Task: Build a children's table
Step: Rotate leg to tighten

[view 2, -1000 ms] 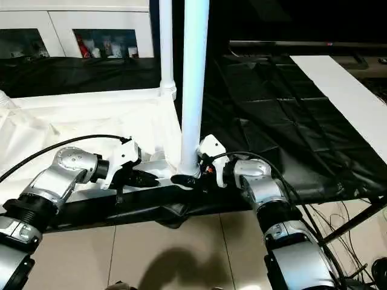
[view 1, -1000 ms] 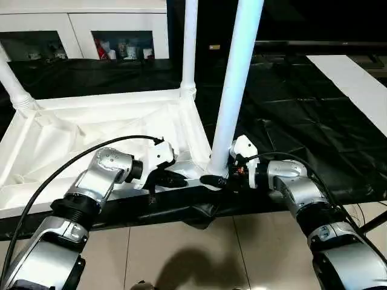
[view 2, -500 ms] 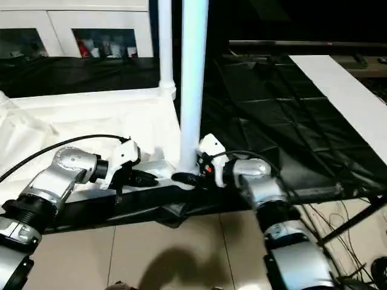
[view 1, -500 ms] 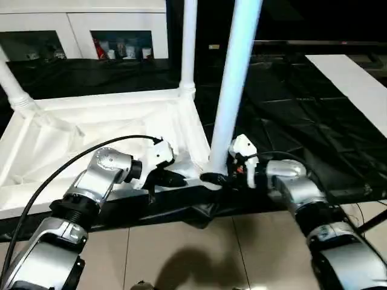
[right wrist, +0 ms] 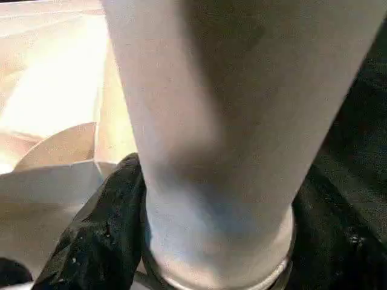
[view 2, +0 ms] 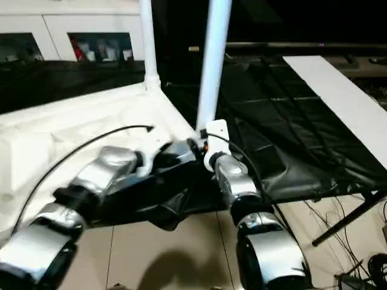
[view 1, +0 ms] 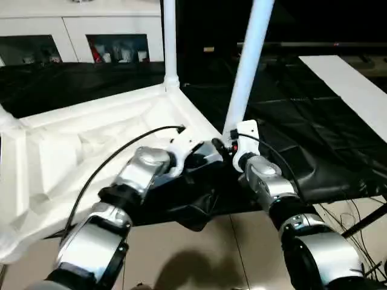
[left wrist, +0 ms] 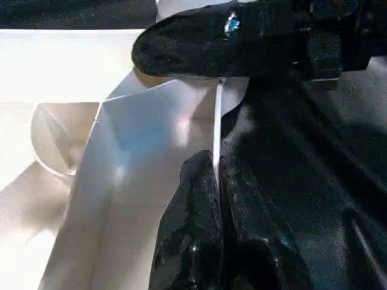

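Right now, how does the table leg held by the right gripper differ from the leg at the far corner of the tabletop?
The near leg leans to the right, while the far leg stands upright. The right gripper is closed around the base of the near leg; nothing touches the far leg. The near leg looks thicker, being closer to the camera. Both are white tubes rising from corners of the upturned tabletop.

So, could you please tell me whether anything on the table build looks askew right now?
Yes: the near leg held at its base by the right tool leans right, while the far leg stands upright. The left tool pinches the tabletop rim.
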{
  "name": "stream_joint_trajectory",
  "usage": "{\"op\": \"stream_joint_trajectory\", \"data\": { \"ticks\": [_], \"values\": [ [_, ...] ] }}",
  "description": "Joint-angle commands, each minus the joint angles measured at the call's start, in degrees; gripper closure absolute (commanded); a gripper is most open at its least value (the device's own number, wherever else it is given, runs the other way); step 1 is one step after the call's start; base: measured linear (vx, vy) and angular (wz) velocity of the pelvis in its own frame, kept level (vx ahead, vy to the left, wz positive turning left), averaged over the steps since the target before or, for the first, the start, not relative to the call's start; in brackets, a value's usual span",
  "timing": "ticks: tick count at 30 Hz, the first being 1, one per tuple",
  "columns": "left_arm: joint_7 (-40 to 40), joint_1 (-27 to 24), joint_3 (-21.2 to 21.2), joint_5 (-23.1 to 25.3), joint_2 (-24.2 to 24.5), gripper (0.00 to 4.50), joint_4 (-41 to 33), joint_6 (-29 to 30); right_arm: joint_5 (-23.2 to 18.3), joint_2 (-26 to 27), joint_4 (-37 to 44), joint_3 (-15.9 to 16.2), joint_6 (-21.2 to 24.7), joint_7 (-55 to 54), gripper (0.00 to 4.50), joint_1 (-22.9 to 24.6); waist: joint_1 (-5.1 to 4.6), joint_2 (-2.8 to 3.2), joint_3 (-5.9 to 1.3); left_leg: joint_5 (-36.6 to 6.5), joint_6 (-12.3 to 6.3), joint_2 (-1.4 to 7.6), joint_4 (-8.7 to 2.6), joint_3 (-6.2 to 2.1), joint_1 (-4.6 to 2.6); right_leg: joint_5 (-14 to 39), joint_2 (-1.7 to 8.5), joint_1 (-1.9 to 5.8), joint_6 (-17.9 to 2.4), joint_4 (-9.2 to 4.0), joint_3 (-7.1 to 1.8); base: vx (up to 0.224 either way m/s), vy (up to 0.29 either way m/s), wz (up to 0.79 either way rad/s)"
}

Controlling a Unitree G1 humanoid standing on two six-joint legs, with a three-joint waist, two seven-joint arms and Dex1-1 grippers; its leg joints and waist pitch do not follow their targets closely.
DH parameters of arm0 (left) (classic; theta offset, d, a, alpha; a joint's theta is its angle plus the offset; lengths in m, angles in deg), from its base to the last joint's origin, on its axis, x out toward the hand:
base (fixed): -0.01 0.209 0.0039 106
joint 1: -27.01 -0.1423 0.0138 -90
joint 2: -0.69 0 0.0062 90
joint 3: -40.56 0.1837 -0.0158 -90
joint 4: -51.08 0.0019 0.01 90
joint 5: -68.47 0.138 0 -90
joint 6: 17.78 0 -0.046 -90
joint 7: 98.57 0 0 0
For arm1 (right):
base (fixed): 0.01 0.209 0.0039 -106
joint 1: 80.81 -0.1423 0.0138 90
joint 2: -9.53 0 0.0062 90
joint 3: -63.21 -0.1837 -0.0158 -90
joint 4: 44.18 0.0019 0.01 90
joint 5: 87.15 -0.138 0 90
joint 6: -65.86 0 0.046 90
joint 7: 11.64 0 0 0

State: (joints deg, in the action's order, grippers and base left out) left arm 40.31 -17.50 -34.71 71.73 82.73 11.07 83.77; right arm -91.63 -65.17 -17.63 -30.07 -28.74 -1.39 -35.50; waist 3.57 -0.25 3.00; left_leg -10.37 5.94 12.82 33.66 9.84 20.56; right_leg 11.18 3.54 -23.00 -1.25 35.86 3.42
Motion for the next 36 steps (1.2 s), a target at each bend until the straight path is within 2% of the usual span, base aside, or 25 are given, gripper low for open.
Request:
{"op": "stream_joint_trajectory", "data": {
  "ticks": [1, 3, 4, 5, 8, 9, 12, 14, 15, 17, 19, 20, 24, 30, 32, 34, 35, 36],
  "values": [
    [6.1, 0.1, -2.6, 0.8, 0.5, 4.50, 2.6, 0.3, -1.6, 1.2, -1.3, -1.4, -0.8, 0.3, 1.80, 0.2, -0.10, 0.05, -3.83, -9.7, -1.17, -0.08, -3.62, 0.39, -0.11, 8.5, 3.65, 2.96, -11.5, -4.69, -2.52, 0.000, 0.000, 0.00],
    [5.2, 0.4, -2.5, 1.0, 0.3, 4.50, 3.3, -0.5, -1.7, 1.5, -0.9, -1.7, -2.8, 3.7, 1.80, -0.1, -0.07, 0.04, -3.90, -9.2, -1.73, -0.05, -3.57, 0.43, -0.06, 6.8, 3.65, 3.09, -12.0, -4.55, -2.53, 0.000, 0.000, 0.00],
    [4.8, 0.4, -2.3, 1.1, 0.3, 4.50, 3.4, -0.9, -1.9, 1.5, -0.6, -1.8, -3.7, 4.3, 1.24, -0.1, -0.05, 0.07, -3.87, -9.0, -2.02, -0.01, -3.59, 0.41, -0.03, 6.1, 3.67, 3.14, -12.4, -4.47, -2.48, 0.000, 0.000, 0.00],
    [4.2, 0.3, -2.1, 1.0, 0.5, 4.50, 3.3, -1.1, -2.2, 1.5, -0.2, -1.9, -4.4, 5.2, 1.10, 0.0, -0.07, 0.08, -3.85, -9.1, -2.14, 0.05, -3.60, 0.43, -0.08, 6.0, 3.70, 3.09, -12.7, -4.48, -2.47, 0.000, 0.000, 0.00],
    [2.0, -0.2, -1.7, 0.7, 1.1, 4.50, 2.7, -2.3, -2.1, 0.6, 1.0, -1.4, -6.0, 7.2, 1.04, 0.2, -0.22, 0.08, -3.85, -10.0, -2.69, 0.04, -3.59, 0.38, 0.12, 6.7, 3.80, 3.25, -12.6, -4.52, -2.42, 0.000, 0.000, 0.00],
    [0.4, -0.7, -1.6, 0.4, 1.9, 4.50, 1.9, -3.2, -2.0, -0.8, 2.0, -1.1, -6.3, 8.8, 0.90, 0.4, -0.57, 0.04, -3.80, -9.6, -2.84, 0.07, -3.71, 0.21, 0.39, 7.6, 3.81, 3.46, -12.3, -4.59, -2.26, 0.000, 0.000, 0.00],
    [-3.2, -1.5, -1.5, -0.5, 3.1, 4.50, 0.3, -4.0, -1.9, -2.7, 3.2, -0.3, -5.3, 13.0, 0.64, 0.7, -0.66, 0.10, -3.87, -8.2, -3.54, 0.09, -3.49, 0.33, 0.27, 5.8, 3.80, 3.40, -13.4, -4.46, -2.37, 0.000, 0.000, 0.00],
    [-8.2, -2.6, -0.7, -1.0, 4.8, 4.50, -1.9, -5.0, -1.3, -5.2, 5.6, 1.9, -3.6, 21.1, 0.64, 2.0, -0.65, -0.06, -3.94, -7.2, -4.70, 0.08, -3.33, 0.35, 0.49, 3.3, 3.75, 3.66, -14.1, -4.20, -2.38, 0.000, 0.000, 0.00],
    [-11.9, -3.4, 0.1, -1.2, 6.1, 4.50, -3.3, -5.8, -0.6, -7.2, 7.3, 3.8, -2.9, 27.3, 0.64, 3.1, -0.53, 0.22, -3.96, -6.8, -5.32, 0.20, -3.26, 0.36, 0.38, 2.0, 3.79, 3.60, -14.6, -4.07, -2.39, 0.000, 0.000, 0.00],
    [-14.4, -4.0, 0.6, -1.5, 6.8, 4.50, -4.2, -6.8, -0.1, -8.4, 8.1, 5.0, -2.6, 30.5, 0.64, 3.7, -0.45, 0.14, -3.98, -6.8, -5.78, 0.21, -3.21, 0.40, 0.31, 1.2, 3.72, 3.56, -15.0, -4.03, -2.37, 0.000, 0.000, 0.00],
    [-17.3, -4.6, 1.1, -2.0, 7.6, 4.50, -5.4, -7.0, 0.5, -9.7, 9.2, 6.4, -2.7, 34.1, 0.64, 4.6, -0.25, 0.19, -4.01, -6.9, -5.52, 0.39, -3.22, 0.39, 0.33, 1.2, 3.82, 3.63, -15.5, -3.89, -2.33, 0.000, 0.000, 0.00],
    [-19.9, -5.1, 1.5, -2.5, 8.3, 4.50, -6.6, -6.7, 0.9, -10.8, 10.0, 7.5, -2.6, 37.4, 0.64, 5.2, -0.17, 0.63, -3.98, -7.1, -5.33, 0.48, -3.25, 0.39, 0.23, 1.2, 3.80, 3.47, -15.7, -3.84, -2.31, 0.000, 0.000, 0.00],
    [-27.6, -6.4, 2.7, -4.5, 10.5, 4.50, -10.8, -5.1, 1.5, -12.9, 11.6, 9.9, -2.0, 43.2, 0.64, 6.4, 0.09, 0.78, -3.98, -8.0, -4.79, 0.75, -3.23, 0.61, -0.04, -0.6, 3.60, 3.28, -17.0, -3.54, -2.28, 0.000, 0.000, 0.00],
    [-30.1, -7.0, 2.7, -4.7, 11.6, 4.50, -12.1, -4.8, 1.4, -13.2, 13.9, 11.4, -0.5, 46.5, 0.64, 7.2, 0.27, 0.79, -3.89, -8.8, -3.79, 0.65, -3.37, 0.51, -0.03, 1.4, 3.69, 3.38, -16.1, -3.73, -2.29, 0.000, 0.000, 0.00],
    [-30.2, -7.0, 2.6, -4.5, 11.8, 4.50, -12.0, -4.9, 1.6, -13.1, 13.9, 11.4, -0.3, 46.8, 0.98, 7.2, 0.22, 0.70, -3.88, -9.1, -3.44, 0.57, -3.40, 0.50, -0.03, 2.3, 3.64, 3.38, -15.8, -3.85, -2.29, 0.000, 0.000, 0.00],
    [-30.5, -7.1, 2.5, -4.5, 12.0, 4.50, -12.2, -4.9, 1.9, -13.2, 14.0, 11.8, -0.2, 47.5, 1.02, 7.3, 0.22, 0.74, -3.89, -8.8, -3.37, 0.55, -3.41, 0.45, 0.00, 2.3, 3.63, 3.38, -15.6, -3.80, -2.29, 0.000, 0.000, 0.00],
    [-30.5, -7.2, 2.5, -4.5, 12.1, 4.50, -12.3, -4.8, 2.0, -13.2, 14.0, 11.9, -0.2, 47.5, 1.24, 7.4, 0.23, 0.75, -3.90, -8.7, -3.41, 0.58, -3.40, 0.44, 0.02, 2.1, 3.65, 3.38, -15.6, -3.78, -2.28, 0.000, 0.000, 0.00],
    [-30.7, -7.4, 2.4, -4.6, 12.3, 4.50, -12.9, -4.4, 1.9, -13.3, 14.3, 12.1, 0.1, 47.9, 1.24, 7.4, 0.21, 0.70, -3.90, -8.6, -3.42, 0.56, -3.40, 0.45, 0.03, 2.0, 3.62, 3.38, -15.6, -3.78, -2.27, 0.000, 0.000, 0.00]
  ]
}}
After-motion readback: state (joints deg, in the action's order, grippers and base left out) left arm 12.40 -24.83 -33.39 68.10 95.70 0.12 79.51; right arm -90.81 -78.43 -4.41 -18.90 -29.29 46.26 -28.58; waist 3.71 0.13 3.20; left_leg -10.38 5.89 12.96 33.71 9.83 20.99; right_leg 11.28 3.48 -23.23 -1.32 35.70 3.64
